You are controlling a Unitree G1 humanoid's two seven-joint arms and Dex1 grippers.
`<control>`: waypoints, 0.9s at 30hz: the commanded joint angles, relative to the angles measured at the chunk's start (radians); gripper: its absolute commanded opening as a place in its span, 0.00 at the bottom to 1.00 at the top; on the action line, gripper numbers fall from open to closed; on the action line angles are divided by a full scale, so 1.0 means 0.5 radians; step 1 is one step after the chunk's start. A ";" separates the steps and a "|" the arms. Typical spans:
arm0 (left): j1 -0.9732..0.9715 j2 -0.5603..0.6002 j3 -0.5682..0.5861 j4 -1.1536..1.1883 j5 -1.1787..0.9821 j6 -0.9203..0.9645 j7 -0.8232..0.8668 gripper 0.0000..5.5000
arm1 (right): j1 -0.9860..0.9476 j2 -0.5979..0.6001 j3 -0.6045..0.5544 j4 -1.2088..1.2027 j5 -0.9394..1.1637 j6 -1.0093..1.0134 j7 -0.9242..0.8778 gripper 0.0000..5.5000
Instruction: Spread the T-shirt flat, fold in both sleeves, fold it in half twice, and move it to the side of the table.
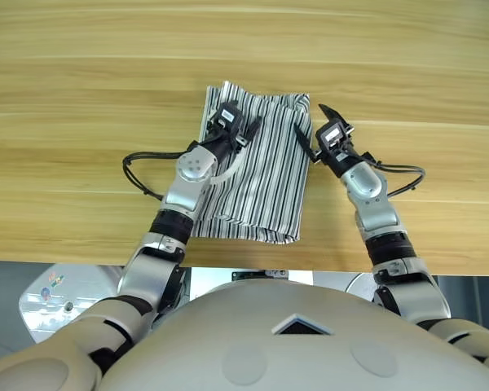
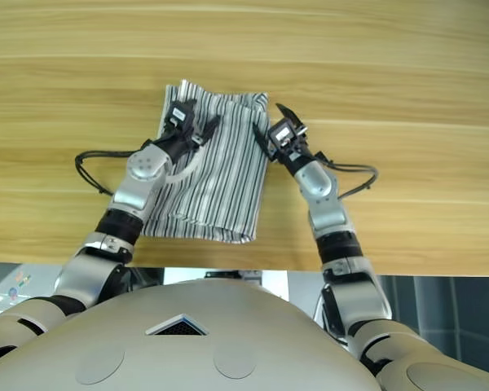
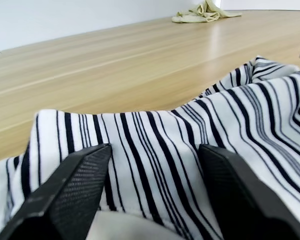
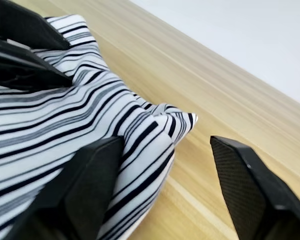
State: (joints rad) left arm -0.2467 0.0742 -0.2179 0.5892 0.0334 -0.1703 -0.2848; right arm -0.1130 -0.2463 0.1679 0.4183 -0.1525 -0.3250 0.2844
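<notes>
Fabric looks soft and limp, so we would pinch every layer at a corner. The folded T-shirt point(image 1: 257, 175) lies under the open left gripper point(image 3: 155, 150); the open right gripper point(image 4: 167, 145) straddles its corner.

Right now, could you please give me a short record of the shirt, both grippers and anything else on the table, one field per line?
T-shirt: striped, folded into a rectangle, lying on the wooden table
Left gripper: open, over the shirt's far left part
Right gripper: open, straddling the shirt's far right corner
Other: a crumpled pale cloth far off on the table
</notes>
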 commanded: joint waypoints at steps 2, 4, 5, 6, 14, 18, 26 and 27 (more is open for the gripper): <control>0.176 -0.007 0.039 0.342 0.056 -0.011 0.118 0.59 | -0.098 0.017 -0.013 0.024 0.078 -0.078 0.075 0.58; 0.168 -0.008 0.078 0.433 0.054 -0.042 0.182 0.59 | -0.112 0.023 -0.005 0.009 0.117 -0.130 0.130 0.58; 0.167 -0.010 0.107 0.466 0.044 -0.053 0.212 0.59 | -0.109 0.025 -0.006 -0.020 0.155 -0.152 0.170 0.58; 0.177 -0.012 0.147 0.481 0.024 -0.065 0.252 0.59 | -0.138 0.047 -0.022 -0.017 0.205 -0.135 0.191 0.58; 0.320 -0.149 0.280 0.385 -0.081 -0.086 0.327 0.59 | -0.668 0.280 -0.050 0.996 0.105 -0.124 -0.104 0.58; 0.357 -0.199 0.261 0.402 -0.061 -0.112 0.316 0.59 | -0.956 0.345 -0.089 1.405 0.074 -0.081 -0.271 0.58; 0.431 -0.225 0.296 0.517 -0.072 -0.130 0.316 0.59 | -1.285 0.313 -0.454 1.735 0.347 0.147 -0.313 0.58; 0.445 -0.223 0.308 0.536 -0.077 -0.132 0.321 0.59 | -1.319 0.295 -0.504 1.747 0.379 0.184 -0.319 0.58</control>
State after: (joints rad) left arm -0.2127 -0.0405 -0.0739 0.6919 -0.0028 -0.3452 -0.1346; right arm -0.7012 -0.0607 -0.0068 1.2629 -0.0217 -0.2955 0.1321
